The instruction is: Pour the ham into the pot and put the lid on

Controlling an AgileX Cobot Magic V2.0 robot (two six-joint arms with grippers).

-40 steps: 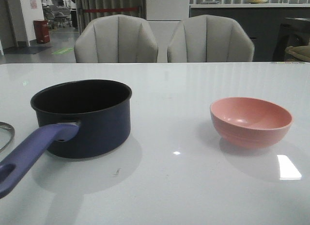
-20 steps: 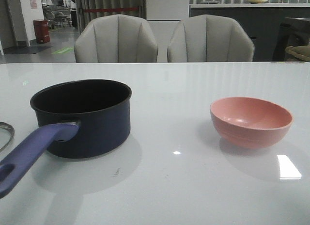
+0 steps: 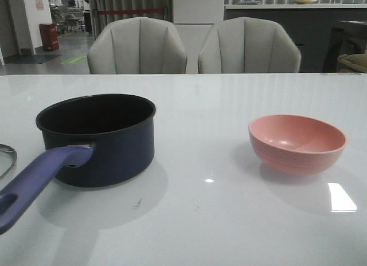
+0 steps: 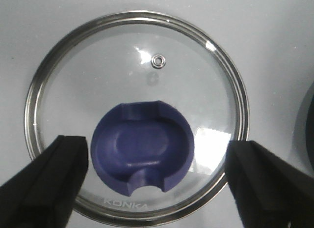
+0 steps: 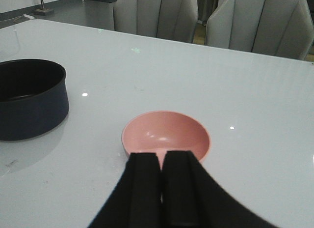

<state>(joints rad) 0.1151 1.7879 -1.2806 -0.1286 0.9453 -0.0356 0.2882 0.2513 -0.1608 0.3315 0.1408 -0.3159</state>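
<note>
White glossy table (image 3: 229, 220) in front view carries my dark navy saucepan (image 3: 97, 140) at left and pink bowl (image 3: 297, 143) at right, well apart. Left wrist: my left gripper (image 4: 157, 181), fingers spread wide, hangs over the round glass lid (image 4: 137, 115). Right wrist: right gripper (image 5: 162, 164) pressed together, just beside the bowl's rim.

glossy white tabletop (image 3: 229, 220) | round pink bowl (image 3: 297, 143): upright on tabletop, right side | two grey padded chairs (image 3: 137, 47): behind the far tabletop edge
</note>
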